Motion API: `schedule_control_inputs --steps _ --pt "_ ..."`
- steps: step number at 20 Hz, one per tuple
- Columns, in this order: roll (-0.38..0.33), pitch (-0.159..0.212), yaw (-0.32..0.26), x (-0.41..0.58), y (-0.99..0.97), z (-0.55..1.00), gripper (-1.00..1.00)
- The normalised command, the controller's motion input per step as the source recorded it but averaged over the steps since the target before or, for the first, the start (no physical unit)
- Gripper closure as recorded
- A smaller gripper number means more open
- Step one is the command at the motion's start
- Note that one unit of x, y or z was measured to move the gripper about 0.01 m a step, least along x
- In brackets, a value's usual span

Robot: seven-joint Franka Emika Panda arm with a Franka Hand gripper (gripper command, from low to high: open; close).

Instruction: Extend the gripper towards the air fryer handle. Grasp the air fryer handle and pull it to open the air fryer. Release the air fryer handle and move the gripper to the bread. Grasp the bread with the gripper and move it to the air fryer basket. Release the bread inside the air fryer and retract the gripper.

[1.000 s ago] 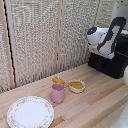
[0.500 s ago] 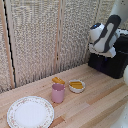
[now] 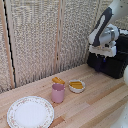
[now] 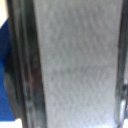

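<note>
Gripper (image 3: 102, 61) hangs fingers-down against the air fryer (image 3: 111, 61) front, likely at its handle, which is hidden behind it; cannot tell whether it grips it. Jaw opening: cannot tell; wrist view is a blur. Bread (image 3: 58, 80) lies well away, beside pink cup (image 3: 58, 93).

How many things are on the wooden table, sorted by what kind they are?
Plates: 1, the flowered plate
Cups: 1, the pink cup
Bowls: 1, the small white bowl with yellow strips
Bread: 1, the bread
Appliances: 1, the air fryer
Total: 5
</note>
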Motion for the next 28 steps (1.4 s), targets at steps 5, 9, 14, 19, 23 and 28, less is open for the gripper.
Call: schedule_control_inputs --steps 5,9,14,19,23,28 --pt "0.028 -0.133 0.000 -0.023 0.98 -0.10 1.00" --pt "0.000 -0.125 0.000 0.006 0.98 -0.01 1.00" --pt "-0.045 -0.054 -0.014 0.130 0.89 0.36 1.00" --pt "-0.179 -0.022 -0.076 0.329 0.64 0.22 1.00" --pt "-0.179 -0.024 -0.116 0.253 0.60 -0.03 1.00" --pt "-0.129 -0.021 -0.112 -0.066 0.69 -0.18 1.00"
